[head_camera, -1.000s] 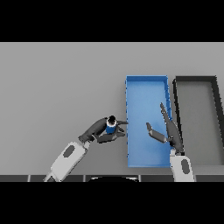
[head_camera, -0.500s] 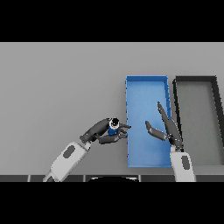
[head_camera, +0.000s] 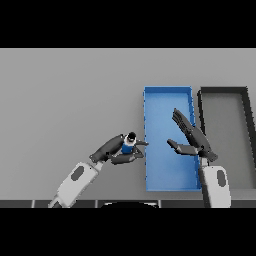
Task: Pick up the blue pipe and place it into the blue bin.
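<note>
Blue pipe (head_camera: 128,147), one, clenched in left hand (head_camera: 119,151) fingers just left of blue bin (head_camera: 167,93); right hand (head_camera: 191,138) splayed over bin; one dark bin (head_camera: 223,90) right.

A plain grey table (head_camera: 65,95) fills the view. Near its right edge lies a long, shallow bin with dark, almost black walls (head_camera: 248,135) and a grey floor, its long sides running away from the viewer.
</note>
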`<state>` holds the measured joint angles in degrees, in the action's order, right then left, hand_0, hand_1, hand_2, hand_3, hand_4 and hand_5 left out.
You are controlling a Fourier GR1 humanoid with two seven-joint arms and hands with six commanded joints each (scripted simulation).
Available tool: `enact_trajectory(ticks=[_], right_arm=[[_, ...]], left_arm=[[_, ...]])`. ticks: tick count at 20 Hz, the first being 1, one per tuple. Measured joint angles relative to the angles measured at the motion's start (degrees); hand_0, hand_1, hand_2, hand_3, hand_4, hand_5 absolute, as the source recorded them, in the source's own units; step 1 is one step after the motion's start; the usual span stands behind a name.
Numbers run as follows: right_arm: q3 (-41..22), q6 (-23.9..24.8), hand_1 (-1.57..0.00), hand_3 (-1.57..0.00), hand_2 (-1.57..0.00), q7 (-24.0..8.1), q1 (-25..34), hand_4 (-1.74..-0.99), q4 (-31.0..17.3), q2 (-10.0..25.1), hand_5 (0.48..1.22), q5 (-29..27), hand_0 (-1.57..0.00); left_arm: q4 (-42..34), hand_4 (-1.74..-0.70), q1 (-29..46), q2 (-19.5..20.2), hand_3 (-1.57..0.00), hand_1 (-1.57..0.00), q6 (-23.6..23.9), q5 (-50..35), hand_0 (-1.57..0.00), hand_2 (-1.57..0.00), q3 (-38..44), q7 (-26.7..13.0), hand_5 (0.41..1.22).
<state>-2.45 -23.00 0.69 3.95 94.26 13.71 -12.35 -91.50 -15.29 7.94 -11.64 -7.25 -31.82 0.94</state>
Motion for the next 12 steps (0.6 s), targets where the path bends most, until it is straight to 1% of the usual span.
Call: enact_trajectory(ticks=[2, 3, 4, 5, 7, 8, 9, 10, 11, 12], right_arm=[[0.07, -4.12, 0.00, 0.00, 0.00, -4.29, 1.71, -1.313, 3.29, 2.54, 0.517, -7.84, 0.00], [-0.86, -6.38, 0.00, 0.00, 0.00, -6.75, 2.86, -1.326, 4.43, 3.51, 0.507, -10.91, 0.00], [-1.80, -7.63, 0.00, 0.00, 0.00, -9.25, 4.00, -1.331, 5.79, 4.34, 0.507, -13.41, 0.00], [-2.62, -9.40, 0.00, 0.00, 0.00, -9.83, 5.68, -1.335, 7.32, 5.56, 0.507, -15.04, 0.00], [-4.47, -11.49, 0.00, 0.00, 0.00, -12.69, 8.96, -1.340, 8.92, 6.85, 0.499, -17.92, 0.00], [-5.19, -12.10, 0.00, 0.00, 0.00, -14.00, 10.29, -1.338, 9.58, 7.42, 0.495, -19.33, 0.00], [-6.11, -12.21, 0.00, 0.00, 0.00, -15.13, 12.52, -1.335, 9.77, 7.27, 0.490, -19.93, 0.00], [-6.82, -12.80, 0.00, 0.00, 0.00, -15.50, 13.19, -1.328, 10.18, 7.30, 0.486, -19.56, 0.00], [-8.13, -12.39, 0.00, 0.00, 0.00, -17.18, 14.94, -1.326, 10.60, 6.69, 0.485, -19.87, 0.00], [-8.68, -12.84, 0.00, 0.00, 0.00, -17.50, 15.95, -1.324, 10.69, 6.66, 0.488, -19.80, 0.00]], left_arm=[[0.72, -1.73, 0.44, -0.18, -1.44, -1.57, 0.01, 0.61, -1.57, -1.57, -0.26, -0.25, 1.221], [0.43, -1.73, -0.12, -0.46, -1.44, -1.57, 0.02, 0.48, -1.57, -1.57, -0.23, -0.48, 1.221], [0.64, -1.73, -0.24, -0.34, -1.44, -1.57, -0.12, 0.55, -1.57, -1.57, -0.18, -0.38, 1.221], [0.53, -1.73, 0.22, 0.02, -1.44, -1.57, -0.35, 0.73, -1.57, -1.57, -0.30, 0.24, 1.221], [1.04, -1.73, -0.95, -0.36, -1.44, -1.57, 0.28, 1.06, -1.57, -1.57, 0.20, -0.95, 1.221], [1.17, -1.73, -0.61, -0.28, -1.44, -1.57, -0.07, 1.05, -1.57, -1.57, 0.04, -0.79, 1.221], [1.47, -1.73, -0.68, -0.32, -1.44, -1.57, -0.10, 1.51, -1.57, -1.57, -0.13, -0.98, 1.221], [0.79, -1.73, -0.70, -0.65, -1.44, -1.57, 0.11, 1.79, -1.57, -1.57, -0.47, -0.91, 1.221], [0.49, -1.73, -0.55, -0.04, -1.44, -1.57, -0.42, 1.44, -1.57, -1.57, -0.16, -0.48, 1.221], [0.47, -1.73, -0.47, -0.04, -1.44, -1.57, -0.50, 1.28, -1.57, -1.57, 0.00, -0.75, 1.221]])
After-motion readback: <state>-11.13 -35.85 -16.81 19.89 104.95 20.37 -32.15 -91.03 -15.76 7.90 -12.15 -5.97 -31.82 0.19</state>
